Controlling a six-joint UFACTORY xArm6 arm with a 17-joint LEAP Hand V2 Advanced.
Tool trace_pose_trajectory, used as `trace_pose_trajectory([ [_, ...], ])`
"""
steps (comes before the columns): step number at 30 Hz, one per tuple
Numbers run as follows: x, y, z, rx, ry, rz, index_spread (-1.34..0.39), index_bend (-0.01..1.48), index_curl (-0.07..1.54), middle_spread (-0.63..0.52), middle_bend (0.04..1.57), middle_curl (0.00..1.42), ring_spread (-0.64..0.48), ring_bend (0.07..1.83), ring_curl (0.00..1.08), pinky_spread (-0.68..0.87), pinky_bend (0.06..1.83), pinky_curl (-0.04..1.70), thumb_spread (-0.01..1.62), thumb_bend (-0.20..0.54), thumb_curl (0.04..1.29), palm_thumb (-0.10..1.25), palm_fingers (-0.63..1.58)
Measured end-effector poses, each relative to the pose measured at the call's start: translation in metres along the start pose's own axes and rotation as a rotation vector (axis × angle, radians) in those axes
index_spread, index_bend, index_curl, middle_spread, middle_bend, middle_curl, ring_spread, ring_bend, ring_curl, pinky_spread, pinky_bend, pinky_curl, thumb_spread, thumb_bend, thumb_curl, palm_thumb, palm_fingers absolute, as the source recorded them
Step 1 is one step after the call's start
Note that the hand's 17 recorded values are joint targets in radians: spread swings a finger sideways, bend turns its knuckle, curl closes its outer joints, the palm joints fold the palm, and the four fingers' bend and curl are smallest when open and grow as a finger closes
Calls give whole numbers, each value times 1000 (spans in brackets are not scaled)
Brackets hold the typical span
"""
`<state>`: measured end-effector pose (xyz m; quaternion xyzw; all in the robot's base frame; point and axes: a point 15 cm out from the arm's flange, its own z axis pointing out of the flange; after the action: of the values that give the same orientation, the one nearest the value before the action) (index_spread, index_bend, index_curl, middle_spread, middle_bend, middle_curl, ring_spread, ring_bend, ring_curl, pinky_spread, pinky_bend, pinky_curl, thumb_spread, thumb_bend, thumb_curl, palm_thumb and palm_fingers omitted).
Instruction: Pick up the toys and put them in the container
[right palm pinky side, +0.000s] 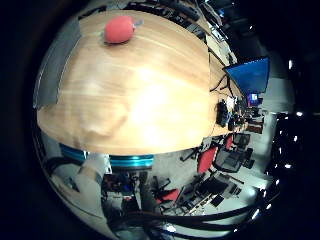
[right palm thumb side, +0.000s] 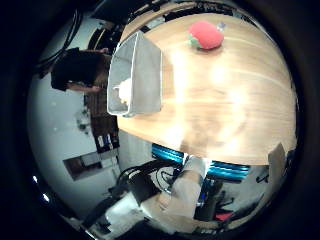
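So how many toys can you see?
2. A red plush toy lies on the wooden table, apart from the grey container. A pale toy sits inside the container. The container's walls may hide more.

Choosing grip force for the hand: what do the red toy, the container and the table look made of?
Red toy: soft plush, by its fuzzy, rounded look. Container: likely rigid plastic, with thin, smooth, pale grey walls. Table: wood or wood-look laminate, showing pale grain and a glossy glare.
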<state>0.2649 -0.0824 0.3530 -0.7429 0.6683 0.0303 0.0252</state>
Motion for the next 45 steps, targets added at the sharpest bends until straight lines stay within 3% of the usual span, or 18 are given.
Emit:
trace_pose_trajectory([
  [15, -7, 11, 19, -30, -16, -5, -449, 152, 251, -68, 239, 352, 50, 377, 242, 426, 327, 304, 895, -33, 299, 49, 150],
  [23, 1, -11, 18, 12, -3, -2, -445, 150, 251, -65, 231, 350, 50, 361, 238, 425, 371, 314, 906, -30, 301, 56, 172],
  [34, 23, -88, 4, -1, -12, -16, -440, 150, 251, -63, 232, 350, 51, 368, 242, 417, 408, 318, 909, -31, 302, 56, 177],
  [45, 23, -174, 39, -60, -33, -55, -437, 149, 248, -54, 212, 347, 51, 381, 247, 388, 427, 318, 919, -27, 298, 74, 151],
])
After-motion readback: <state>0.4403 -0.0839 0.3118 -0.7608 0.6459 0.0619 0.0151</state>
